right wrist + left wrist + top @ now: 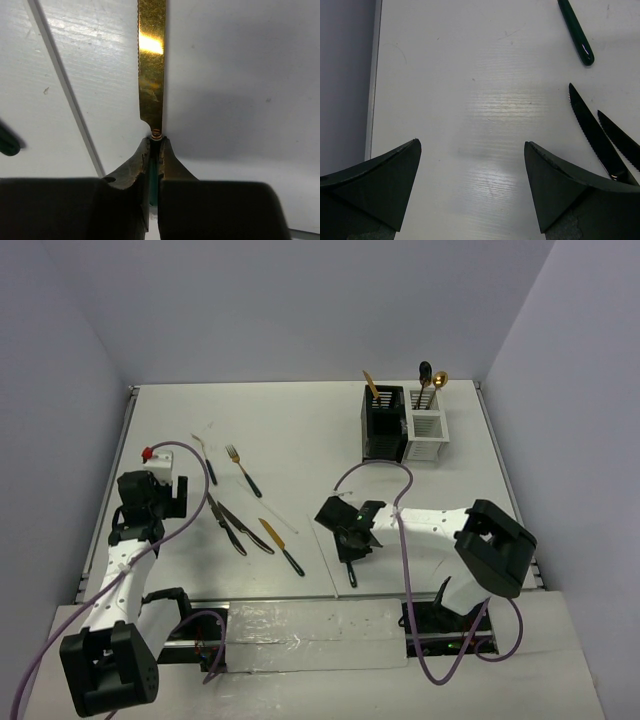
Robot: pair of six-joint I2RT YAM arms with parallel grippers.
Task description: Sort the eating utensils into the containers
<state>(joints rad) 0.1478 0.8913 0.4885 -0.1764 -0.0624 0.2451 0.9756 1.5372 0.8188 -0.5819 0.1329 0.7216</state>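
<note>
The gold knife is clamped at its handle by the right hand, at the near middle of the desk. A straight lift is wanted, blade steady, towards the black container. The left hand is spread wide, empty.

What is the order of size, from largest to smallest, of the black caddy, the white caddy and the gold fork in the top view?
1. The black caddy and the white caddy: they look alike, so unranked.
2. The gold fork: smallest.
</note>
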